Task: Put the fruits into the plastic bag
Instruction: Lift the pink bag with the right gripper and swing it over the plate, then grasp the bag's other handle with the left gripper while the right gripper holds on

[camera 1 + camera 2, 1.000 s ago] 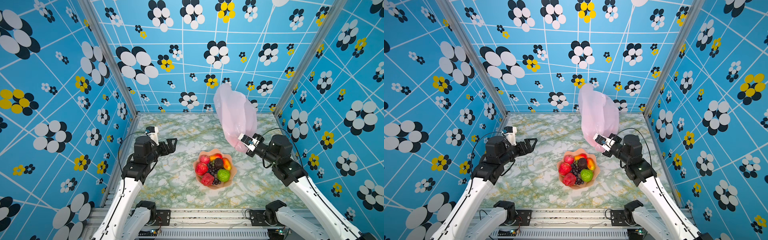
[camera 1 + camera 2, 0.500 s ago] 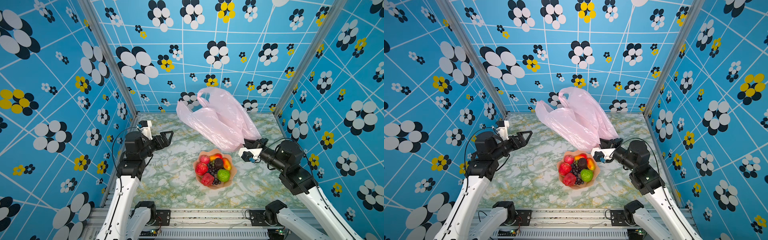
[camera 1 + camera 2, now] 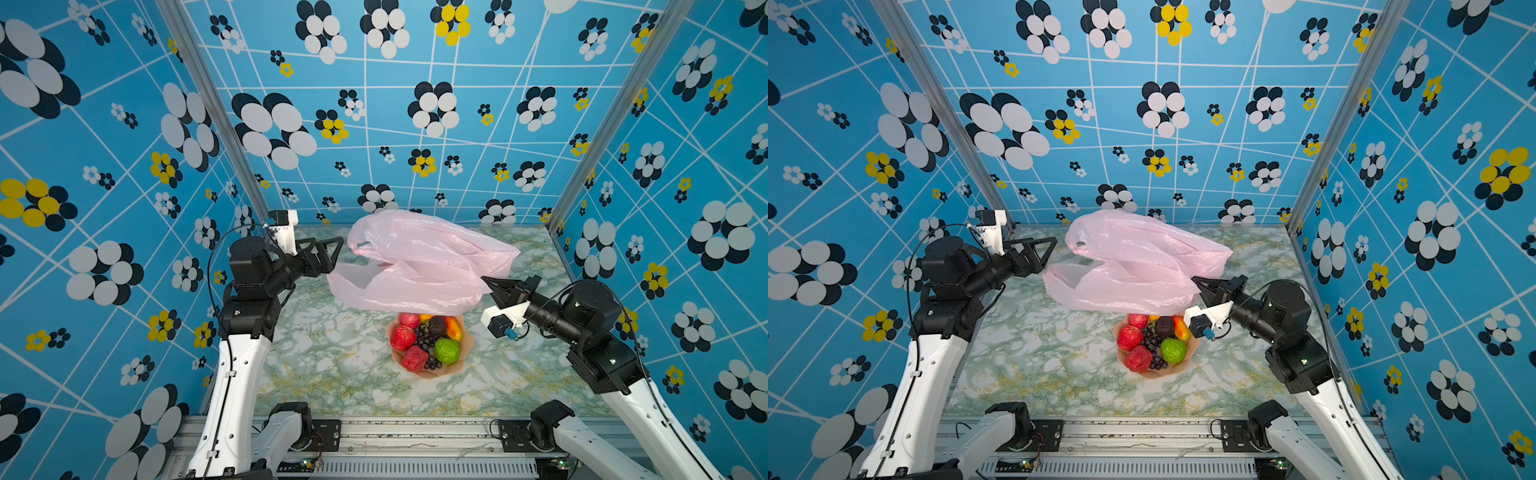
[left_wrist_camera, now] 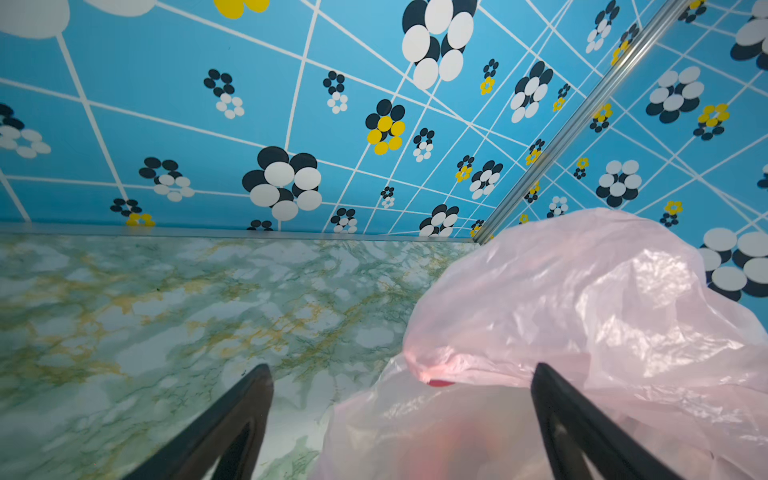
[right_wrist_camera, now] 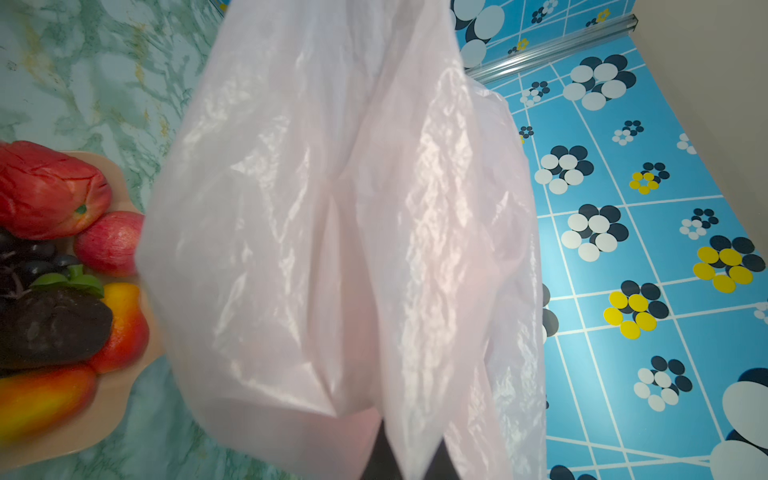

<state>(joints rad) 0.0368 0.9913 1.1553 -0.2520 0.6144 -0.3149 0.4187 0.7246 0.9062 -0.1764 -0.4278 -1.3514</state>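
Observation:
The pale-pink plastic bag point(image 3: 419, 266) point(image 3: 1133, 266) billows above the table's middle, stretched between the two arms. My right gripper point(image 3: 488, 284) point(image 3: 1198, 282) point(image 5: 409, 453) is shut on the bag's point(image 5: 332, 208) right end. My left gripper point(image 3: 336, 254) point(image 3: 1049, 254) point(image 4: 401, 368) stands open at the bag's point(image 4: 582, 311) left edge, with nothing between its fingers. The fruits sit in a peach bowl point(image 3: 463, 361) just in front of the bag: bumpy red ones point(image 3: 402, 337), a green one point(image 3: 447, 350), a maroon one point(image 3: 437, 326), a mango point(image 3: 454, 328) and grapes point(image 3: 426, 343). The bag hides the bowl's far rim.
Blue flowered walls close in the marble table point(image 3: 332, 365) on three sides. A metal rail point(image 3: 415, 432) with both arm bases runs along the front edge. In the right wrist view the bowl point(image 5: 104, 419) lies close beside the hanging bag.
The bag, held up high a second ago, has swung down and spread leftward over the table. My right gripper has risen a little. My left gripper has risen and is now at the bag's left edge.

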